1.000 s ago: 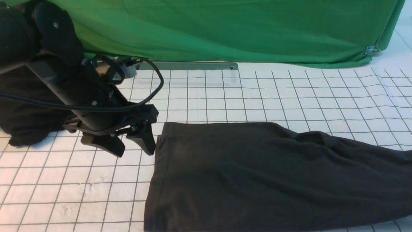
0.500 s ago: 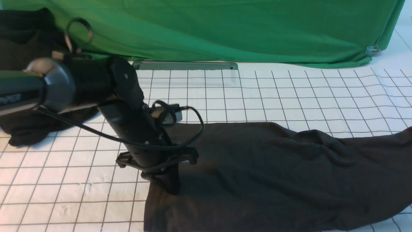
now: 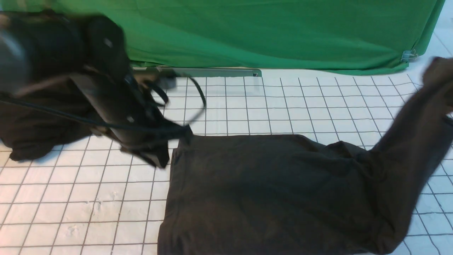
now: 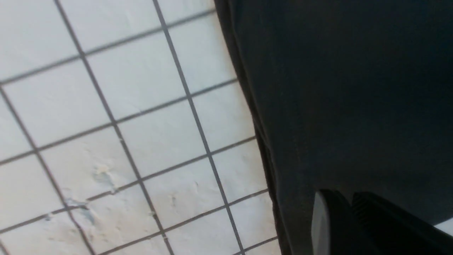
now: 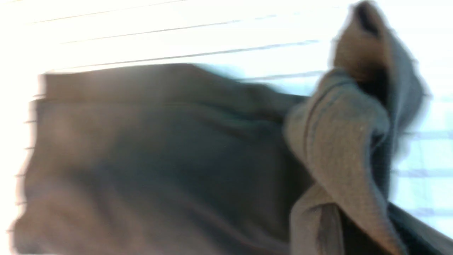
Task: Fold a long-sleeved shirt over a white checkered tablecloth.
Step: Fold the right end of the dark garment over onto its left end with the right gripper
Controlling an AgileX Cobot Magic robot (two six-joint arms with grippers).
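My left gripper (image 3: 157,156) has backed off the long-sleeved shirt (image 3: 269,191) to its far-left corner, too blurred to tell whether it is clenched. The shirt's body lies flat on the white checkered tablecloth (image 3: 88,198); its right end has just risen, so folding begins. My right gripper, hidden behind bunched cloth, is clenched on it.

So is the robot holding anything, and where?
The right gripper, itself hidden, holds the long-sleeved shirt by its bunched right end, lifted off the tablecloth. The left gripper holds nothing.
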